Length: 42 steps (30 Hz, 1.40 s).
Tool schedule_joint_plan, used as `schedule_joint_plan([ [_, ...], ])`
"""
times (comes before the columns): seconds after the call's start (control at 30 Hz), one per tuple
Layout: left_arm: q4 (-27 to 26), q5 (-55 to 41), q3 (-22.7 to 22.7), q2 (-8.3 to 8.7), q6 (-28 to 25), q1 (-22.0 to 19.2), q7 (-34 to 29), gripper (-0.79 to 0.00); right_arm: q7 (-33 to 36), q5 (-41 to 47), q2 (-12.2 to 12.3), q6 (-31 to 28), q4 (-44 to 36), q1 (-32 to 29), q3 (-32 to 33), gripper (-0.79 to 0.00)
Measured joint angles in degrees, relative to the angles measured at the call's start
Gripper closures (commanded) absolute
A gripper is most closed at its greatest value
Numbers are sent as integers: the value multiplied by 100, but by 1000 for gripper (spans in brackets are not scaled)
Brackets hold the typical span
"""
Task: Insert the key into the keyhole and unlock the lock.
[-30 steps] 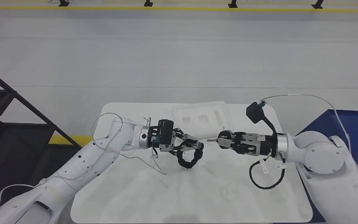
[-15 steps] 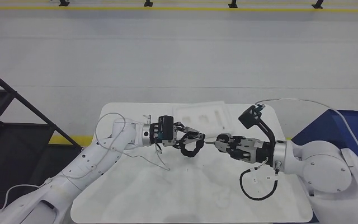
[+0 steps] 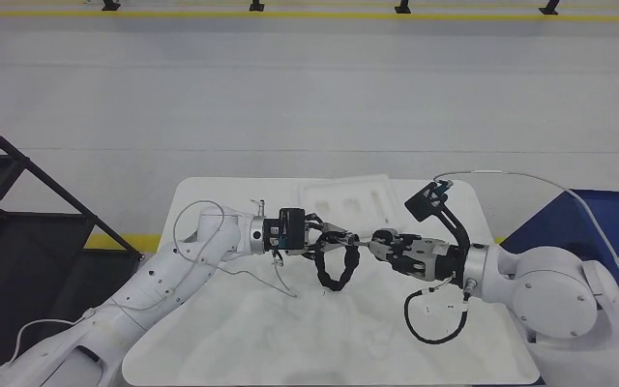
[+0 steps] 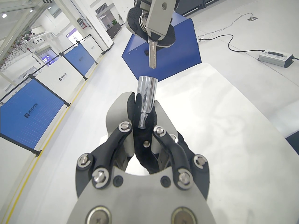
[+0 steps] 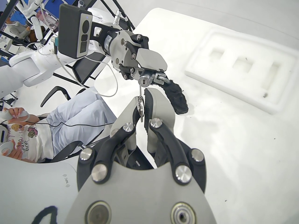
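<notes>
Chrome lock (image 4: 146,94) in left claw (image 4: 143,108), key (image 4: 151,54) in right claw (image 5: 141,108), just apart

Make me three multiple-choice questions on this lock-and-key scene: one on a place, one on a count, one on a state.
1. Where is the chrome lock cylinder?
A. in a drawer
B. between the left gripper's fingers
C. hanging from a hook

2. How many recesses does the white foam tray have?
A. two
B. five
C. three

3. What is the key's state?
A. held by the right gripper, tip short of the keyhole
B. pushed fully in
C. dropped in a drawer

Answers:
1 B: the left wrist view shows the fingers clamped on the cylinder.
2 C: the right wrist view shows three recesses in a row.
3 A: the left wrist view shows a gap between key tip and cylinder.
</notes>
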Motion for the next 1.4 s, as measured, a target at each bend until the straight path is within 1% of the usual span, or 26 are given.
schedule_joint_plan([
  [0.9, -90, 211, -239, -113, -148, 136, -150, 0, -122, -275, 15, 234, 154, 149, -257, 0],
  [1.4, -138, 106, -380, -165, -296, 232, -258, 0, -205, -492, 6, 313, 216, 246, -471, 0],
])
